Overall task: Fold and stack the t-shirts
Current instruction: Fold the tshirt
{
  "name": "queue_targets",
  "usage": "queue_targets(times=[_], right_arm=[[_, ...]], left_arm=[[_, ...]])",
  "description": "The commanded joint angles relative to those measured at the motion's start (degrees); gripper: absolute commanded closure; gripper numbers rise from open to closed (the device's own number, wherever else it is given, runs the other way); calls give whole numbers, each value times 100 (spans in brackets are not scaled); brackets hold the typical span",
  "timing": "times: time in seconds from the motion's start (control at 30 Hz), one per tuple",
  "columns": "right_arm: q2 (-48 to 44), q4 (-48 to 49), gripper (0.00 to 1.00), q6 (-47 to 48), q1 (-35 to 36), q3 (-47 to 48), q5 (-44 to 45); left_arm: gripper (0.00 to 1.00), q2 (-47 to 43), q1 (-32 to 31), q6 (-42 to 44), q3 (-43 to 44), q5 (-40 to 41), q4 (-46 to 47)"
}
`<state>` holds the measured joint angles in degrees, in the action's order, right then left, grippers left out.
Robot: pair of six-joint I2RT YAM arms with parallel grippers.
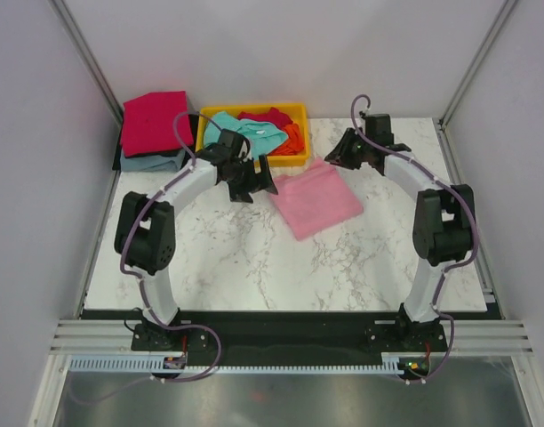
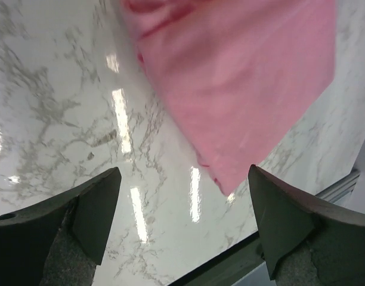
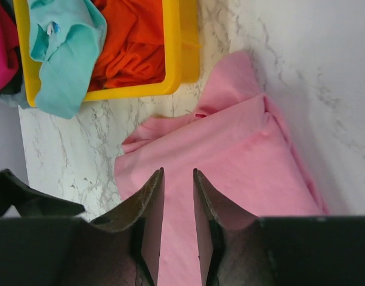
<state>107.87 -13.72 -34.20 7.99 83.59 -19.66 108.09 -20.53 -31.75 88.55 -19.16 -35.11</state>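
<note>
- My left gripper (image 2: 183,173) is released: in its wrist view the two fingers (image 2: 90,214) stand wide apart with only bare table between them.
- It hangs above the marble table (image 1: 219,258), just left of the light pink t-shirt (image 1: 316,200), and holds no cloth.
- My right gripper (image 3: 178,174) is drawn in to a narrow slit. The jaws are not quite together, and I see nothing pinched between them.
- It hovers over the far right side of the pink tee, and pink cloth fills the wrist view below the fingers.
- The pink tee lies folded flat on the table, a little right of centre. It forms a rough rectangle turned at an angle, between the two grippers.
- Its far corner comes just beside the near right corner of the yellow tray (image 1: 299,110). I cannot tell whether they touch.
- Some layers along its far edge are bunched rather than flush.
- In the tray the teal t-shirt (image 1: 245,132) sits at the left and droops over the near rim.
- The orange t-shirt (image 3: 129,47) lies crumpled beside it, with the red t-shirt (image 1: 268,117) behind.
- At the far left corner of the table, beside the tray, the crimson t-shirt (image 1: 154,120) lies folded on top of the grey-blue t-shirt (image 1: 156,162) as a small stack.
- Both arms reach in from the near edge, elbows raised, and the pink tee sits well apart from that stack.
</note>
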Motion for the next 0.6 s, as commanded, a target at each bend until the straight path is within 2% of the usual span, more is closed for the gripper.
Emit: queue_targets(times=[0.0,0.27,0.4,0.53,0.57], right_arm=[[671,369,67,1,150,130,-599],[1683,422,71,-140,229,982,-697],[2384,369,70,-184,133,1903,-802],[3247,483,67,-438,-7,2749,-1722],[3405,649,66,-778,-77,2837,-1917]], left_arm=[[6,-271,-266,-33,-716,26,733],[8,-465,-451,-95,-1322,-18,892],[9,-587,-469,-60,-1446,-44,901],[9,-693,-460,-7,-1604,-44,892],[9,-719,-478,-7,-1674,-53,892]])
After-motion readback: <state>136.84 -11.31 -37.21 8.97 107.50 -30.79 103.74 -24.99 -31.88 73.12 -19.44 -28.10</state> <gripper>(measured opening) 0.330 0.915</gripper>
